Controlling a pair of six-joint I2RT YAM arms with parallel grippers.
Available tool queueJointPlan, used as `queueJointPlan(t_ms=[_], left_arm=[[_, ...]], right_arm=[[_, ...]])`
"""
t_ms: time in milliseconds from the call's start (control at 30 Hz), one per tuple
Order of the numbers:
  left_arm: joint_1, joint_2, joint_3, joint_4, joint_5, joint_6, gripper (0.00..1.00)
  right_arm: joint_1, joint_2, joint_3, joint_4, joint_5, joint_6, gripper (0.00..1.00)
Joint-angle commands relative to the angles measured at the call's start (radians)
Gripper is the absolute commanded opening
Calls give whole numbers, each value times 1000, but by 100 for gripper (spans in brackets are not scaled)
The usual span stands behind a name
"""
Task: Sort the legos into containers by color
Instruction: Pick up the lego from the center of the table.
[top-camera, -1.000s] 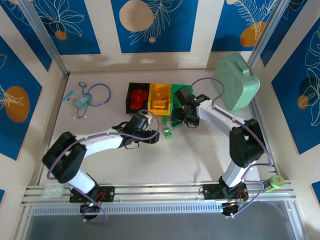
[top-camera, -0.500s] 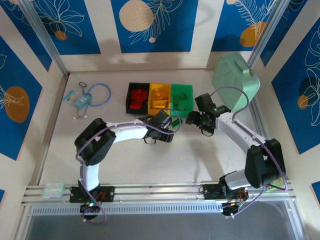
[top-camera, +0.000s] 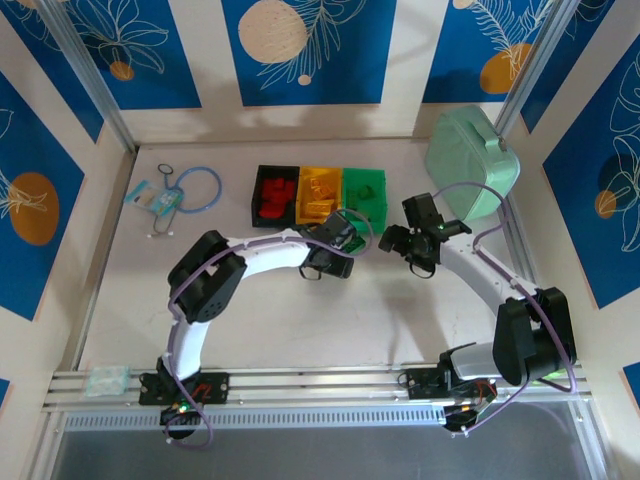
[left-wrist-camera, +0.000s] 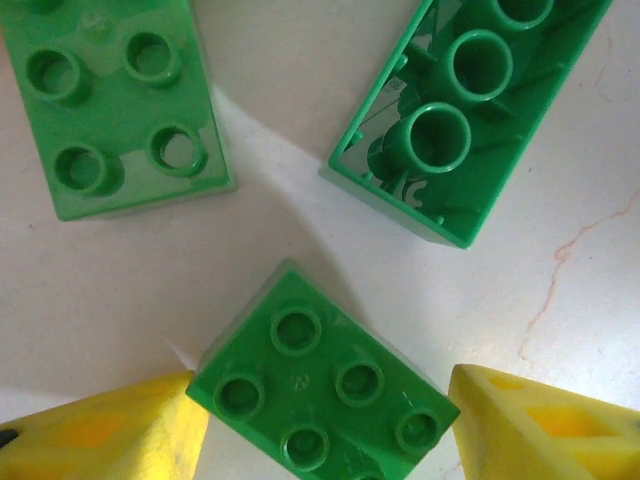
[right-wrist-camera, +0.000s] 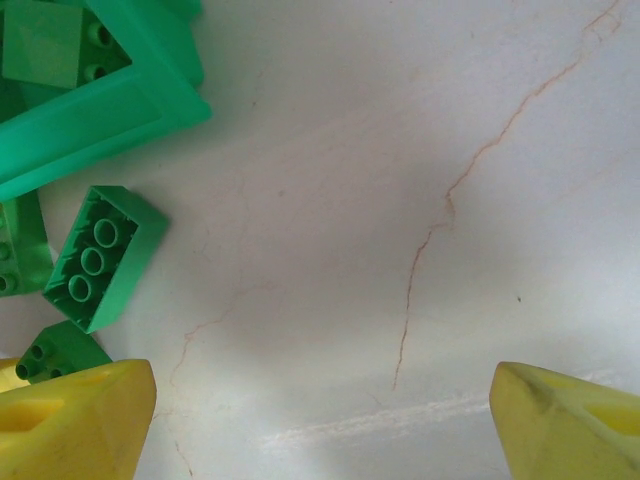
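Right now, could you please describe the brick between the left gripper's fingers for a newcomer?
Start at the green bin. Green bricks lie before it. Your brick sits studs-up between the yellow fingers; its neighbours lie beyond them, one upside down.

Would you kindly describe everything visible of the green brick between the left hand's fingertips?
The green brick is glossy plastic, studs up, two rows of studs showing, its near end cut off by the left wrist view's edge. It lies flat on the pale table, turned diagonally between the yellow fingertips of the left hand. Its side corners reach both fingertips; whether they grip it is unclear. No other brick touches it.
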Motion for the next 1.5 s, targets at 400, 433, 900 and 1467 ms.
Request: queueJointPlan(t_ms=[400,433,900,1467], left_arm=[[-16,48,58,-17,-2,33,51],[-18,45,55,-16,-3,34,50],[-21,15,38,-33,-17,42,34],[-20,-85,54,-50,-88,76,26]], right_arm=[[-18,-44,-25,15,-46,10,87],[-18,-44,-24,15,-47,10,87],[-18,-49,-24,10,-41,12,87],[-24,-78,-58,15,-12,30,87]])
